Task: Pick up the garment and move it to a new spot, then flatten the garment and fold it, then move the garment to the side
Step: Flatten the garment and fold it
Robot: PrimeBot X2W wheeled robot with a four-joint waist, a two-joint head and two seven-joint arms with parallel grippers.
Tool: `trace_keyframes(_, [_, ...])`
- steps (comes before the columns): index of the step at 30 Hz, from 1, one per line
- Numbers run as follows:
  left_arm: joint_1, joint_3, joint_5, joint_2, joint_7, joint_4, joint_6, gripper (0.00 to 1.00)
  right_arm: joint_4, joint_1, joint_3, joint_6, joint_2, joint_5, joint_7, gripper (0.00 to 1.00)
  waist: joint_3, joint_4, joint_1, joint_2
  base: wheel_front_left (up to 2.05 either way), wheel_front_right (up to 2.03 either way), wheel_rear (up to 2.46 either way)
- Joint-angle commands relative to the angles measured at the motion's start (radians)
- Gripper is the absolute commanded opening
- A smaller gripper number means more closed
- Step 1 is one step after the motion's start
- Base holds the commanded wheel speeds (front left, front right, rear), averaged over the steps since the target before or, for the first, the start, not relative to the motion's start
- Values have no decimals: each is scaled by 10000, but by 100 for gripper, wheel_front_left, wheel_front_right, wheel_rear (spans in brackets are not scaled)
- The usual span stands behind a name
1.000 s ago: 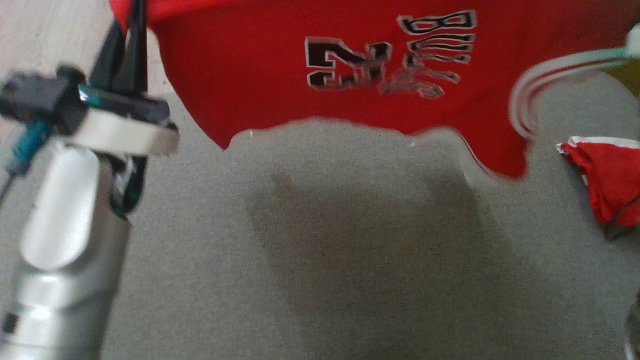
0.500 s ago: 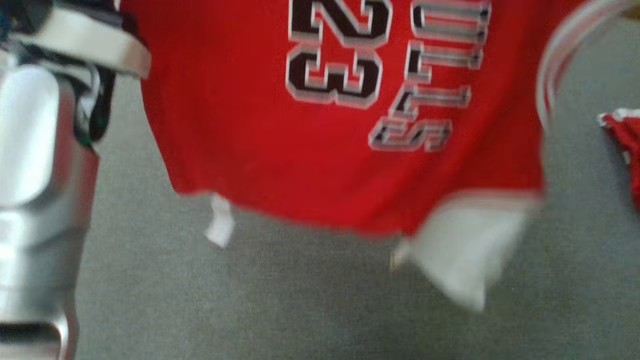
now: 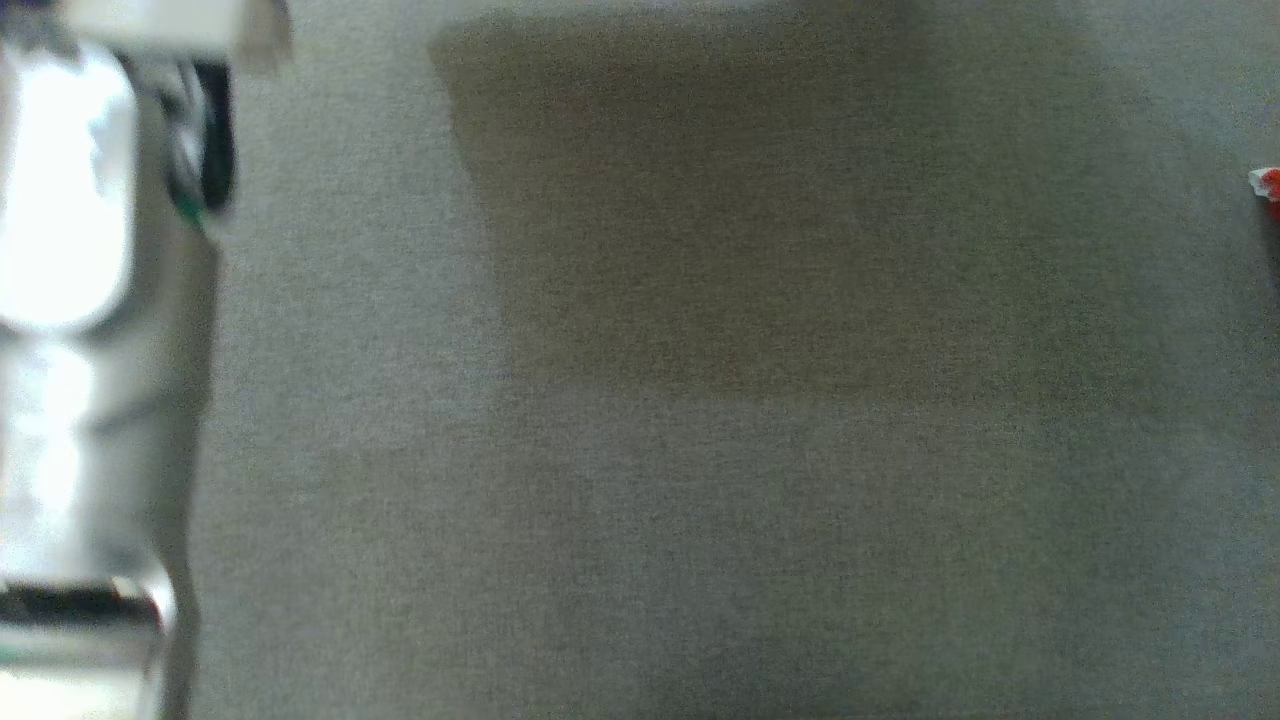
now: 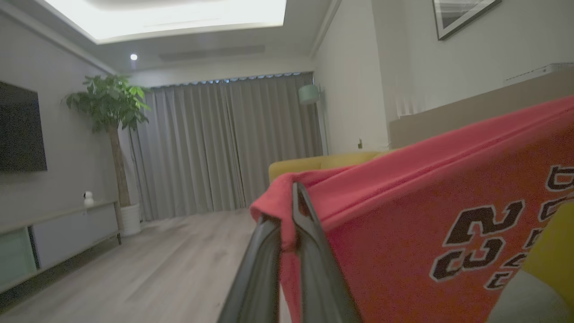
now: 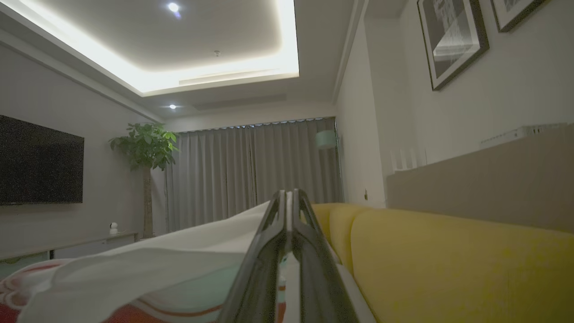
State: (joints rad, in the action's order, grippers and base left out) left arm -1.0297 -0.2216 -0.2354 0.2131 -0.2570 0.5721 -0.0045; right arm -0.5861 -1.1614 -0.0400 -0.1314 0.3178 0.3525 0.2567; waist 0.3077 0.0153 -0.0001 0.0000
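Note:
In the left wrist view my left gripper [image 4: 293,211] is shut on a bunched corner of the garment [image 4: 403,215]. The bright red cloth stretches away to the right, held up in the air, with black-and-white number print on it. My right gripper [image 5: 287,202] is shut on the garment's white sleeve [image 5: 179,255], which drapes off to the left with striped trim below. In the head view my pale left forearm [image 3: 70,300] stands at the left edge over the grey surface [image 3: 700,550]. A broad shadow [image 3: 750,200] lies on that surface.
A scrap of another red-and-white cloth [image 3: 1266,185] shows at the head view's right edge. A yellow sofa [image 5: 448,260] runs along the right wall. A potted plant [image 4: 110,107], grey curtains [image 4: 224,143], a low cabinet and wood floor lie beyond.
The head view has shifted and blurred. The red garment that hung across its top has left that view; its shadow stays on the grey surface. The left forearm now sits further left.

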Motion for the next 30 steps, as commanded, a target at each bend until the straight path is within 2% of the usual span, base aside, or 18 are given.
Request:
trace_keyframes(1, [269, 447, -125, 414, -24, -173, 150, 0, 269, 349, -18, 7, -125, 187, 46, 0, -24, -43, 1, 0, 0, 0, 0])
trace_keyframes(9, [4884, 1180, -466, -499, -44, -680, -48, 0, 1236, 5118, -530, 7, -479, 1636, 49, 0, -419, -364, 1, 0, 0, 0, 0])
trace_keyframes(14, [6978, 1686, -450, -1171, -45, -827, -218, 0, 1927, 7570, -875, 7, -567, 2246, 50, 0, -839, -548, 1, 0, 0, 0, 0])
trace_keyframes(21, [8746, 2190, -465, -1575, -46, -857, -430, 0, 2276, 9936, -1420, 7, -751, 2672, 50, 0, -1501, -805, 1, 0, 0, 0, 0])
trace_keyframes(30, [10050, 1947, -656, -1625, -47, -827, -629, 0, 2613, 12252, -1515, 7, -779, 3168, 47, 0, -2119, -971, 1, 0, 0, 0, 0])
